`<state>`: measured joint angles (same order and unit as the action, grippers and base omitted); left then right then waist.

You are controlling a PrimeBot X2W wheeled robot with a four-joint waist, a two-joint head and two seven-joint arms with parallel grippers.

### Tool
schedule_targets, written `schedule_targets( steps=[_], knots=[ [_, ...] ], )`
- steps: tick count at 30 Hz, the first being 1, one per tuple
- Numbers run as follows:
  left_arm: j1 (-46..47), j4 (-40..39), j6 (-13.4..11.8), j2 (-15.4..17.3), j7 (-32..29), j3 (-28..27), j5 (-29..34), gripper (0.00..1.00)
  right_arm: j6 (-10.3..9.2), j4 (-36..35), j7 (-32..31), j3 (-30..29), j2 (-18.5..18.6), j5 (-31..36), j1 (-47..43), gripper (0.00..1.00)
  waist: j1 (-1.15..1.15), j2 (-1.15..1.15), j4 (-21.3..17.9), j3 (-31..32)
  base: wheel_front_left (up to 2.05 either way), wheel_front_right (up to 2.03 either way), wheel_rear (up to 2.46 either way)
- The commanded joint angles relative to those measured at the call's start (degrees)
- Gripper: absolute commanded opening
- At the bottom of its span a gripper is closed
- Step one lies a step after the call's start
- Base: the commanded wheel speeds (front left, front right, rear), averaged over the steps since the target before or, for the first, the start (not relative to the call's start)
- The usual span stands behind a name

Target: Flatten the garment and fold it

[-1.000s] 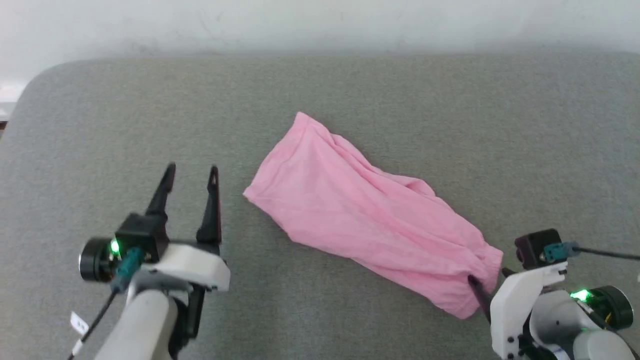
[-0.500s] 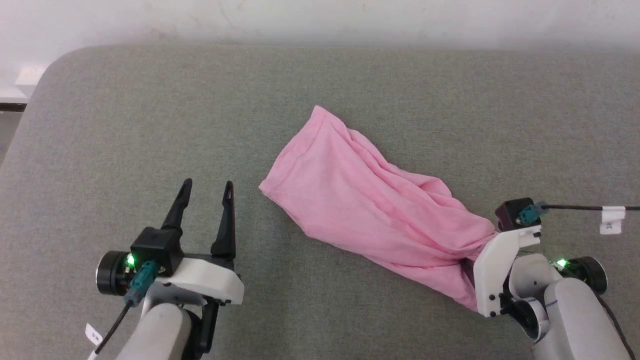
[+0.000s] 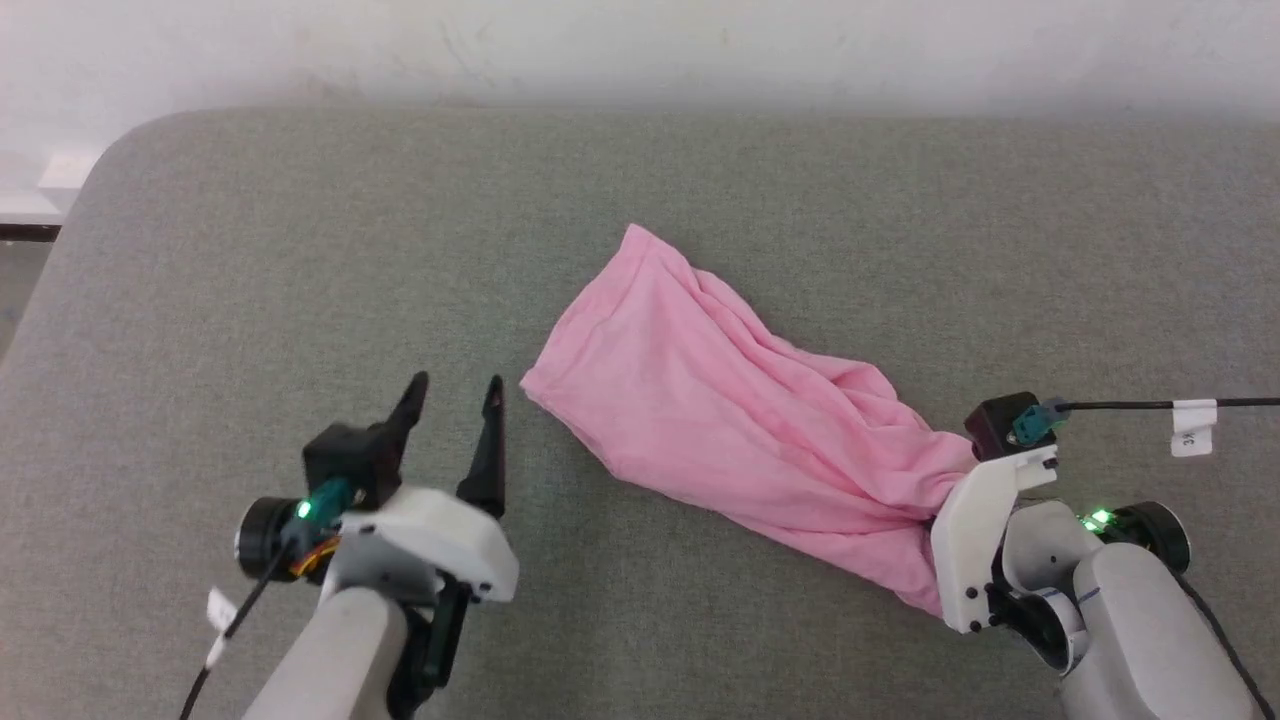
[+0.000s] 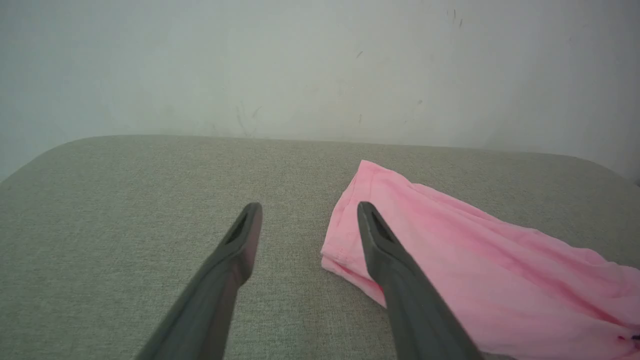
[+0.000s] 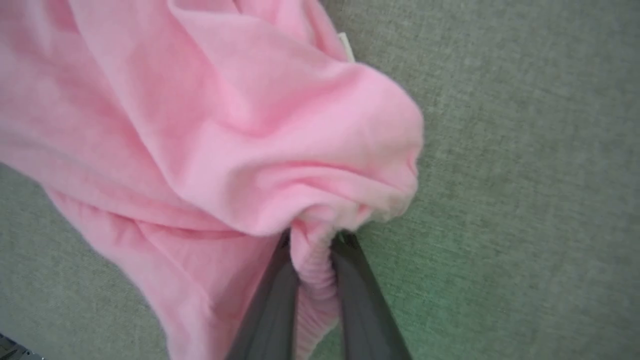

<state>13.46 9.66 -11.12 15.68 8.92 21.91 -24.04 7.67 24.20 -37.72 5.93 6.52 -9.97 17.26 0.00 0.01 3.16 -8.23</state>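
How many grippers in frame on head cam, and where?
2. The left gripper sits lower left, open, beside the pink garment's left end. The right gripper is lower right, shut on the garment's gathered edge; its fingers are hidden in the head view.

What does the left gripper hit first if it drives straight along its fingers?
Mostly bare grey cushion lies ahead of the open left gripper. Its inner finger sits beside the garment's near corner and might clip it; its height above the cloth is unclear.
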Motion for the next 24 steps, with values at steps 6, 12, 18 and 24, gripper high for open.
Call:
schedule_targets(
  steps=[6, 12, 18, 24],
  knots=[
    [9.46, 5.80, -0.51, -3.36, -17.79, 1.56, -4.82, 1.00, -0.19, -1.83, 0.92, 0.61, 2.19, -2.16, -1.43, 0.00, 0.00, -0.01, -0.73, -0.70, 0.00, 0.00, 0.00],
    [19.32, 17.41, -0.63, -3.62, -33.64, 4.78, -4.91, 1.00, -0.19, -5.72, 0.81, 3.98, 3.04, -4.49, -0.92, 0.00, 0.00, -0.01, -3.07, -2.76, 0.00, 0.00, 0.00],
    [24.19, 25.43, 0.43, -3.76, -40.34, 6.77, -4.67, 1.00, -0.19, -8.78, 0.54, 6.35, 4.19, -6.41, -0.08, 0.00, 0.00, -0.01, -5.31, -4.70, 0.00, 0.00, 0.00],
    [23.96, 30.50, 2.18, -5.06, -44.09, 8.29, -5.90, 0.00, -0.19, -10.41, 0.47, 6.97, 5.41, -7.31, -0.11, 0.00, 0.00, -0.01, -5.74, -5.73, 0.00, 0.00, 0.00]
  ],
)
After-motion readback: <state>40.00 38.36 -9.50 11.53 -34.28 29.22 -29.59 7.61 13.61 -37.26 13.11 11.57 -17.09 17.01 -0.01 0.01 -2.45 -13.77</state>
